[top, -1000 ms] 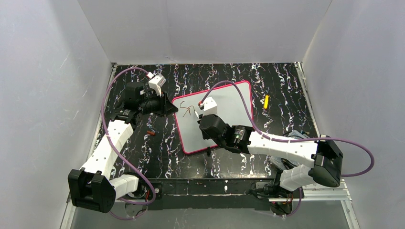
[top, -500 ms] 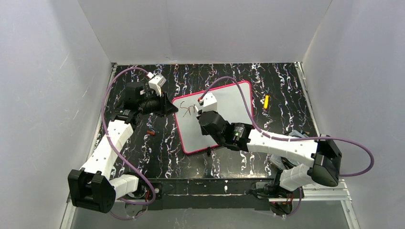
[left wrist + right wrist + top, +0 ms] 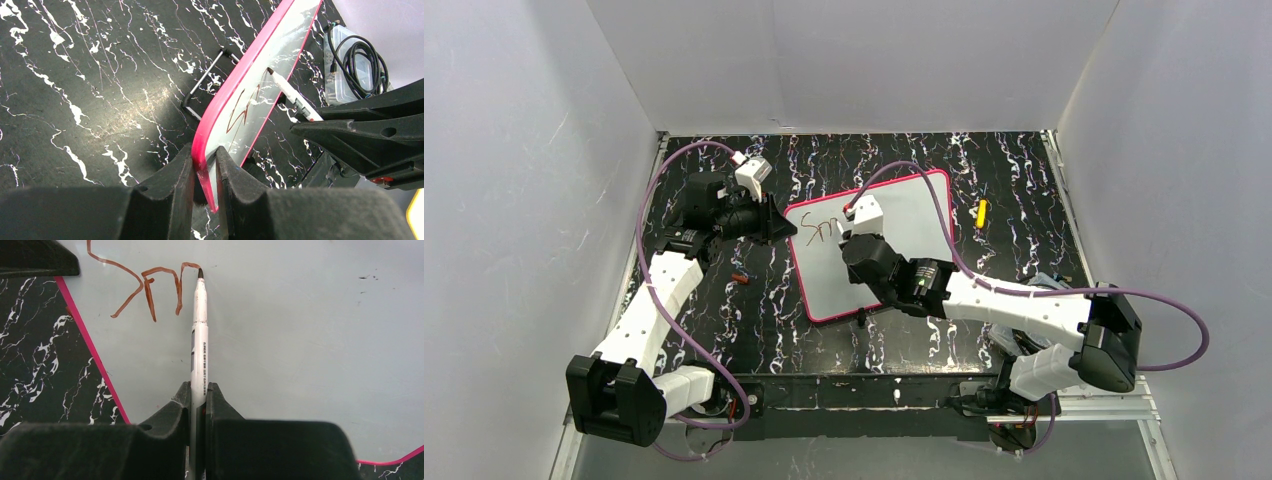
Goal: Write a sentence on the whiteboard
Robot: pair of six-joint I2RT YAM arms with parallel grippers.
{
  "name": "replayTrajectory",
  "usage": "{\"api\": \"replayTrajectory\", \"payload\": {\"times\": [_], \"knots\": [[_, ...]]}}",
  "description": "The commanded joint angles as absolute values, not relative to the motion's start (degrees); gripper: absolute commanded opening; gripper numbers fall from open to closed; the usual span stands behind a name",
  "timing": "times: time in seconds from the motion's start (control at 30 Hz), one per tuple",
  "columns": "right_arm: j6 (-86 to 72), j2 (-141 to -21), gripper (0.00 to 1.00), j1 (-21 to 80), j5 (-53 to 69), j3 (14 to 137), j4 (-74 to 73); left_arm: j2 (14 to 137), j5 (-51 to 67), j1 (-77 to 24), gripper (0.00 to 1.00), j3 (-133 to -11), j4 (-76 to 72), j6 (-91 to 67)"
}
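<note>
The whiteboard (image 3: pixel 914 215), white with a pink frame, lies tilted on the black marbled table. My left gripper (image 3: pixel 786 228) is shut on its left corner, and the pink edge (image 3: pixel 235 90) sits between the fingers (image 3: pixel 204 152). My right gripper (image 3: pixel 199 387) is shut on a white marker (image 3: pixel 199 340), whose dark tip touches the board (image 3: pixel 300 330). Of the sentence (image 3: pixel 150 287), only red-brown strokes like an S and part of an m show, near the gripped corner (image 3: pixel 816 230). The left wrist view shows the marker (image 3: pixel 292 97) meeting the board.
A yellow object (image 3: pixel 982 213) lies right of the board, and a small red-brown cap (image 3: pixel 740 277) left of it. A black clip foot (image 3: pixel 861 319) sticks out at the board's near edge. A clear box with black cable (image 3: pixel 355 60) stands to the right of the board, toward the near side.
The right gripper has carried the marker a little to the right along the board, adding the humped strokes after the S. The left gripper and the board have stayed put.
</note>
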State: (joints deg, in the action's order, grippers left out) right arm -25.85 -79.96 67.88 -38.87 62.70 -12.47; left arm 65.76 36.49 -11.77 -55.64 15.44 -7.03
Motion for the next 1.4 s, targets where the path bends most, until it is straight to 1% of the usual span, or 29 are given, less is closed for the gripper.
{"api": "replayTrajectory", "payload": {"times": [0.0, 0.6, 0.87, 1.0, 1.17, 1.37], "knots": [[-27.71, -78.40, 0.01, 67.59, -40.23, 61.52, -13.09, 63.80, 36.46, -12.39, 0.00, -55.46, 17.31, -4.62], [-30.71, -77.24, 0.01, 67.63, -36.08, 57.78, -13.93, 63.77, 36.26, -12.39, 0.00, -55.46, 17.31, -4.58], [-28.59, -74.55, 0.01, 68.79, -36.12, 60.20, -13.47, 63.97, 35.82, -12.39, 0.00, -55.48, 17.54, -4.44], [-27.53, -73.50, 0.01, 68.91, -38.04, 60.50, -12.78, 64.01, 35.81, -12.39, 0.00, -55.55, 17.58, -4.31], [-25.50, -75.72, 0.01, 68.82, -40.90, 64.71, -15.43, 64.02, 35.79, -12.39, 0.00, -55.54, 17.59, -4.35], [-24.00, -77.18, 0.01, 68.11, -41.48, 66.22, -15.14, 64.00, 35.81, -12.37, 0.00, -55.48, 17.58, -4.32]]}}
